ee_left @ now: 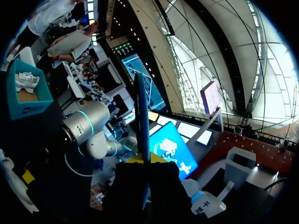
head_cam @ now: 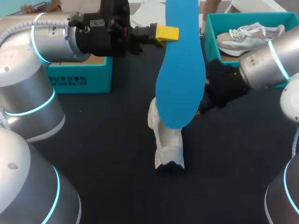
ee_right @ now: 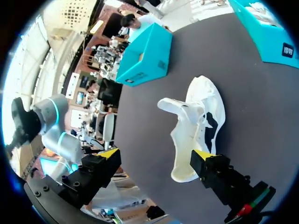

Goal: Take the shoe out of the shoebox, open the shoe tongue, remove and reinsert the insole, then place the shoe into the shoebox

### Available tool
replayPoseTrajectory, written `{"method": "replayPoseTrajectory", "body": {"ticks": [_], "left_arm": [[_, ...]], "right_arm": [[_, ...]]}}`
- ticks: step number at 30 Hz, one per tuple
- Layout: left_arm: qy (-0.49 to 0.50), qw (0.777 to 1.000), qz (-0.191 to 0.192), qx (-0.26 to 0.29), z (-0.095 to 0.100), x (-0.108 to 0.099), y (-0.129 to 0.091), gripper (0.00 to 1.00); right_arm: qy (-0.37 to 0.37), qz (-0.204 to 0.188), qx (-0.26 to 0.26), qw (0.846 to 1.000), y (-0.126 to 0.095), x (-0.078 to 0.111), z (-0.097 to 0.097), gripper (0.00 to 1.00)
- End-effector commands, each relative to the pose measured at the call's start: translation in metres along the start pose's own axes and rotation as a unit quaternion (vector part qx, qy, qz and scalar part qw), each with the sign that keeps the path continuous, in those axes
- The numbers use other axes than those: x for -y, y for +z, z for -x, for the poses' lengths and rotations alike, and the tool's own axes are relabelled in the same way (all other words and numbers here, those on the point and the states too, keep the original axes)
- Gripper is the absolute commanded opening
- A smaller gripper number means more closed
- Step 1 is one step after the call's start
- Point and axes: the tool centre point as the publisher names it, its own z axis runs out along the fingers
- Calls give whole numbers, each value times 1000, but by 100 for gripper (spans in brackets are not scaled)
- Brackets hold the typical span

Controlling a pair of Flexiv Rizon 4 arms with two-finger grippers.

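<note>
Currently pinching the blue insole (head_cam: 180, 70) in the left gripper (head_cam: 166, 33), with both fingers closed on its flat faces near the upper end. Holding it upright in the air above the middle of the table (head_cam: 103, 154), with the lower end overlapping the white shoe (head_cam: 167, 142) as seen from the head camera. Appearing edge-on from the left wrist, as a thin dark strip running straight out from between the fingers.

Meanwhile spreading the right gripper (ee_right: 155, 154) wide and well above the table, with nothing between its fingers. Facing the shoe, which is resting on the table just ahead, with one yellow tip overlapping its near end in the wrist view but not touching. Showing the tongue (ee_right: 174, 106) standing out sideways from the dark opening.

Also showing a teal shoebox (head_cam: 252, 21) at the table's far right corner, carrying a grey-and-white sneaker (head_cam: 247, 37), and a second teal box (head_cam: 86, 77) near the far left edge.
</note>
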Motion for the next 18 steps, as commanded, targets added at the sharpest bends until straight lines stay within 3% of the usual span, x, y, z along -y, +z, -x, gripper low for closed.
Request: {"method": "replayPoseTrajectory", "body": {"ticks": [1,4,15,18], "left_arm": [[0,1000,0,-1,1,1,1,0],[0,1000,0,-1,1,1,1,0],[0,1000,0,-1,1,1,1,0],[0,1000,0,-1,1,1,1,0]], "right_arm": [[2,1,-34,999,-19,3,-7,100],[22,-1,-53,998,-31,-4,-17,100],[64,65,-162,983,-90,-17,-43,100],[88,56,-179,978,-102,-18,-50,100]]}}
